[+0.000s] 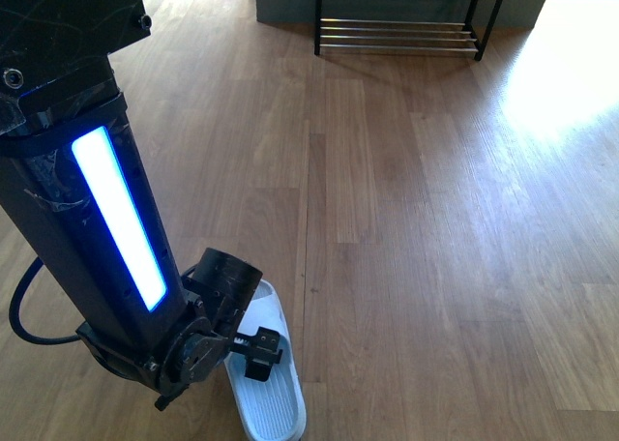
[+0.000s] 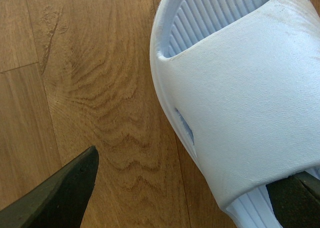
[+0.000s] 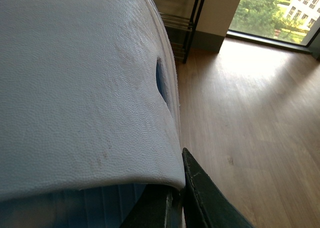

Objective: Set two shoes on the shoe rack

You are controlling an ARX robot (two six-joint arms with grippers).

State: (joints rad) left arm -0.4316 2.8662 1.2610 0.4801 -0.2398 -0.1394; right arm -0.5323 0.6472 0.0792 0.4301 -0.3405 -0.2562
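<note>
Our left gripper point(image 1: 259, 352) hangs open over the slide on the floor point(image 1: 273, 407), close in at about 11 o'clock. In the left wrist view, one of its fingers point(image 2: 65, 193) sits over bare floor point(image 1: 435, 219) outside the shoe, and the other sits at the strap's far edge. If we close from here, we judge we would catch only the soft side wall. The rubber could fold, and the shoe could twist or slip out as we lift.

Our right gripper point(image 3: 182, 203) looks clamped on the edge of the other slide point(image 3: 80, 88), which seems to be off the ground. We can't see how deep that bite goes. A hold that near the rim could let the shoe swing on the way.

The shoe rack point(image 1: 401, 35) stands well apart, at about 1 o'clock. Its rods are thin, so a tilted shoe might tip between them. The held shoe also hides much of the right wrist camera's sight of the rack.
</note>
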